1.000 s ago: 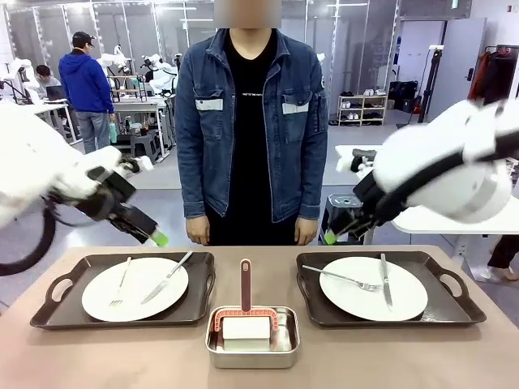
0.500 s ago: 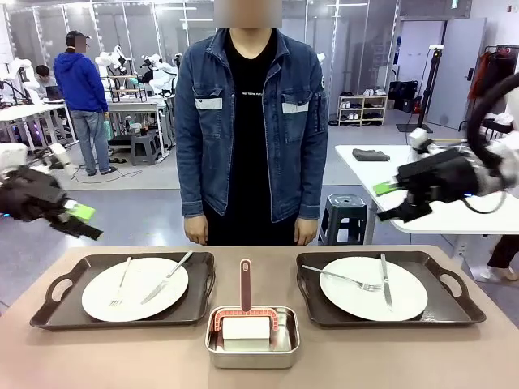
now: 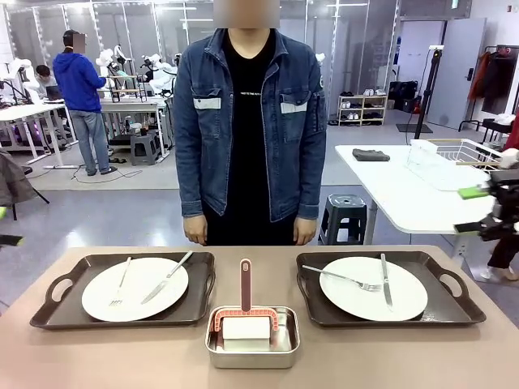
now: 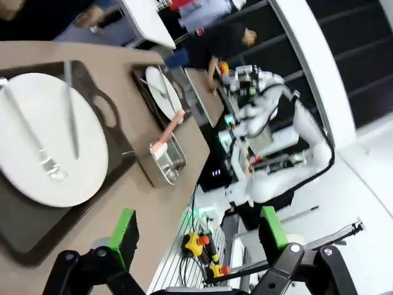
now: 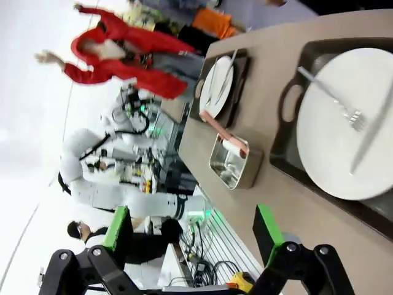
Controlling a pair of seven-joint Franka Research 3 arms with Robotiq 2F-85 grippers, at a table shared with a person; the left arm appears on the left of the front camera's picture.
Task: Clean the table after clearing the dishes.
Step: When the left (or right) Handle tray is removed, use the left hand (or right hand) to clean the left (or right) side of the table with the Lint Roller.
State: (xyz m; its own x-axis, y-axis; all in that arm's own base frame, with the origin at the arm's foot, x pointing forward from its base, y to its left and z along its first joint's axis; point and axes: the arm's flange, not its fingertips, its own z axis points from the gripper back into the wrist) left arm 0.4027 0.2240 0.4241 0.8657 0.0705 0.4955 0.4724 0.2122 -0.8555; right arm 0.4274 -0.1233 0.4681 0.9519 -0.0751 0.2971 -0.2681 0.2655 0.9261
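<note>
**A:** Front view first. Where are the dishes?
**B:** The left tray (image 3: 199, 300) and right tray (image 3: 312, 300) sit on the table (image 3: 105, 356), plates and cutlery aboard. My right pincer (image 3: 470, 211) hangs off to the side, wide and empty.
**A:** Left wrist?
**B:** My left pincer (image 4: 198, 228) gapes near the table's edge, holding nothing.
**A:** Right wrist?
**B:** Jaws apart, empty. By my reckoning nothing's cleared or wiped yet.

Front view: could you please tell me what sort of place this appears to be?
Probably a robotics lab: white worktables behind the person, glass partitions, and two trays staged on the table.
</note>
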